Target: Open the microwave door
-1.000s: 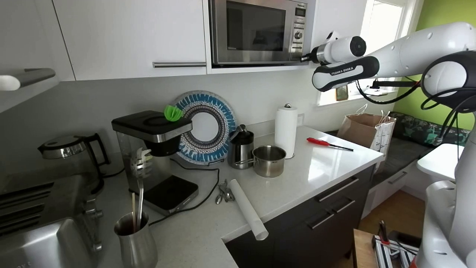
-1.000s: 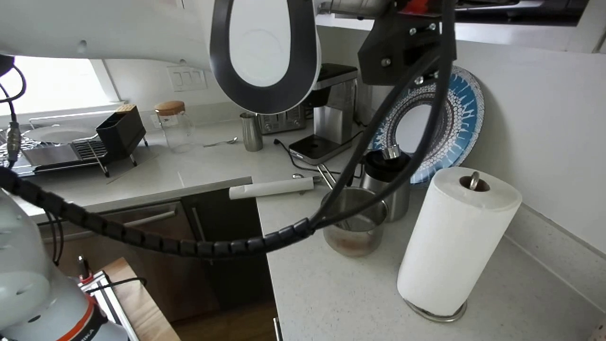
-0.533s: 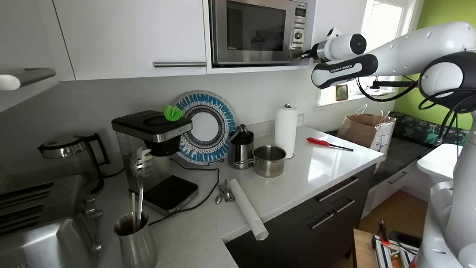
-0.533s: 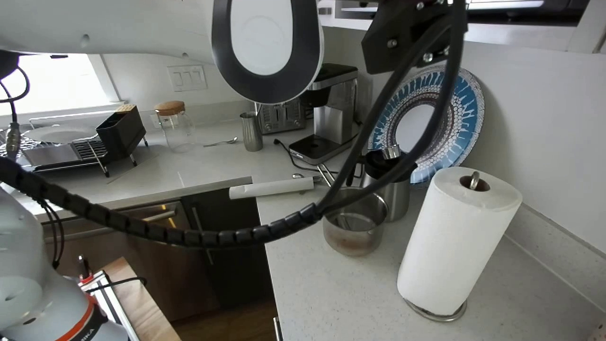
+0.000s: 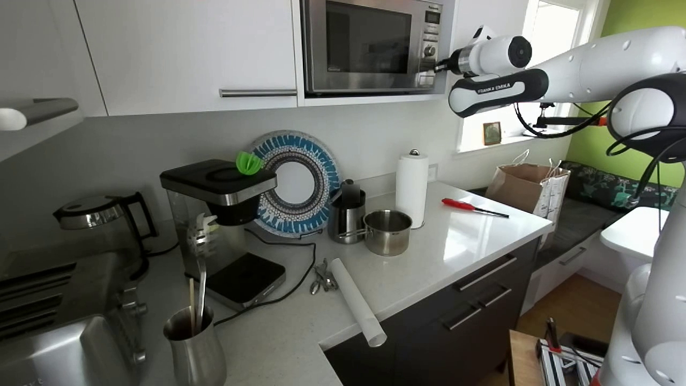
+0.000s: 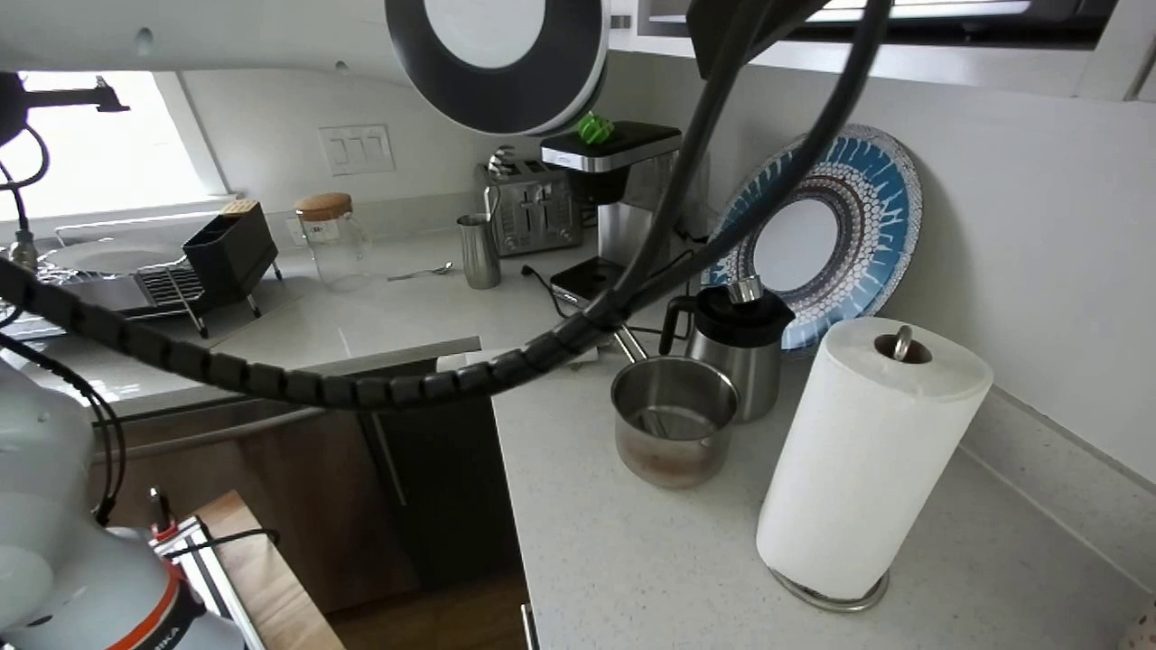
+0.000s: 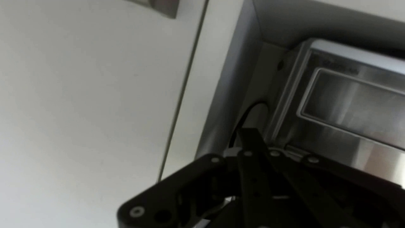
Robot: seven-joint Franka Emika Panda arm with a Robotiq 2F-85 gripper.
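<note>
The silver microwave sits in a white wall-cabinet niche. Its microwave door, with dark glass, stands closed and flush. In an exterior view my gripper is close in front of the lower part of the control strip; I cannot tell if it touches. In the wrist view my gripper is shut and empty, fingertips over the gap beside the microwave's side edge. The silver front of the microwave shows there with a framed rectangular panel. In an exterior view the arm and frame edge hide the gripper.
A white cabinet panel borders the niche, and a dark cable runs inside it. On the counter below stand a paper towel roll, a steel pot, a patterned round plate and a coffee maker.
My gripper has moved up along the control strip, from near its bottom corner to higher up. The arm and its cable have risen. The microwave door has not moved.
</note>
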